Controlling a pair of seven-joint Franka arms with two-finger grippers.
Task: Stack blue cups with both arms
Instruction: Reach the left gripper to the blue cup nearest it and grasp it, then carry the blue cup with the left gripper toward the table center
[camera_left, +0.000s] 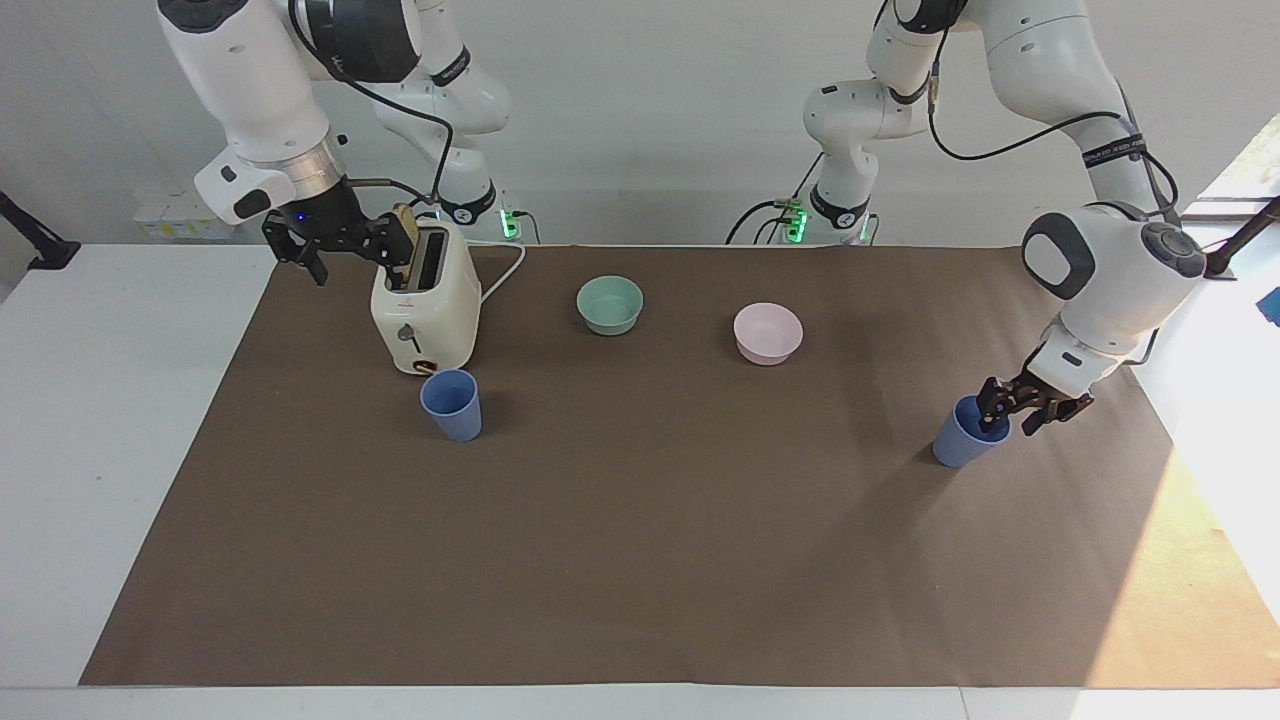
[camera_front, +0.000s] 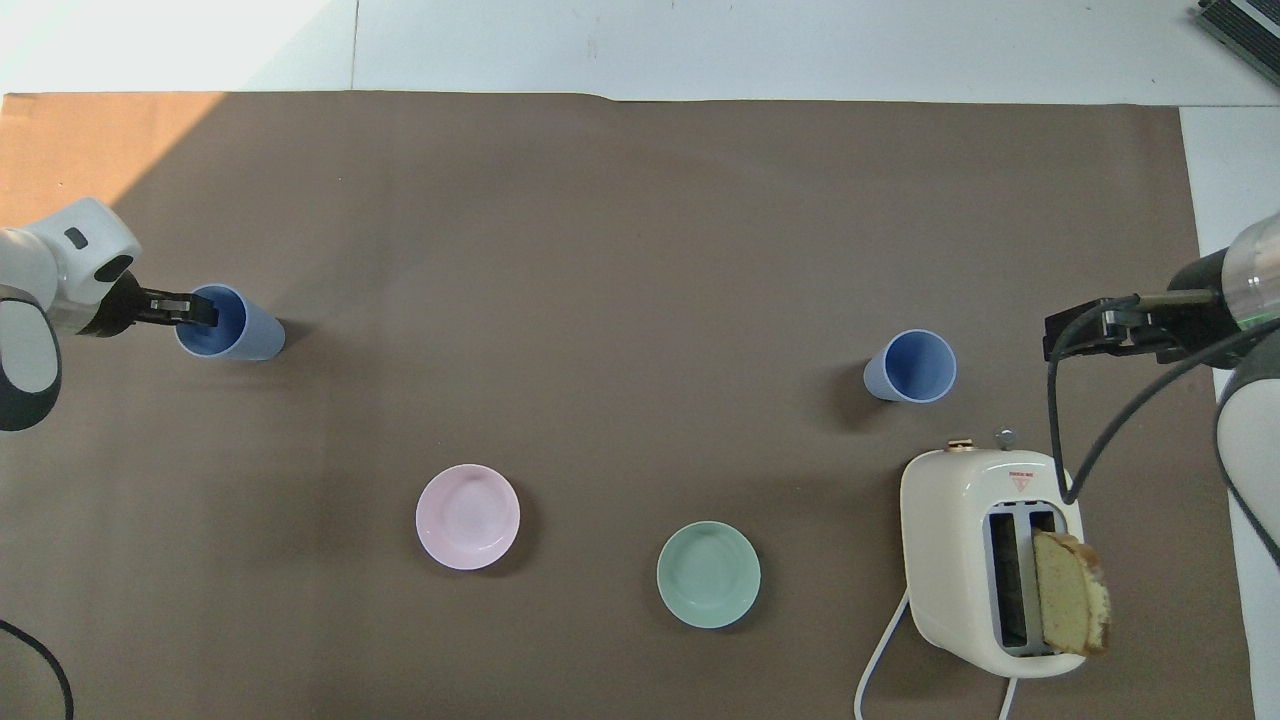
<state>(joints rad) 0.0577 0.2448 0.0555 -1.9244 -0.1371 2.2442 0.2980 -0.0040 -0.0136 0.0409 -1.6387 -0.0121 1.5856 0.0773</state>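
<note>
Two blue cups stand upright on the brown mat. One blue cup (camera_left: 452, 405) (camera_front: 912, 366) is just farther from the robots than the toaster. The other blue cup (camera_left: 960, 442) (camera_front: 248, 332) stands toward the left arm's end. My left gripper (camera_left: 1013, 408) (camera_front: 196, 308) is down at this cup's rim, on the side nearest the mat's end, and partly covers the rim. The cup rests on the mat. My right gripper (camera_left: 352, 255) (camera_front: 1098, 333) hangs open and empty in the air beside the toaster's top.
A cream toaster (camera_left: 425, 310) (camera_front: 985, 560) holds a slice of bread (camera_front: 1070, 595), its cord trailing toward the robots. A teal bowl (camera_left: 610, 304) (camera_front: 708, 574) and a pink bowl (camera_left: 768, 333) (camera_front: 467, 516) sit nearer to the robots than the cups.
</note>
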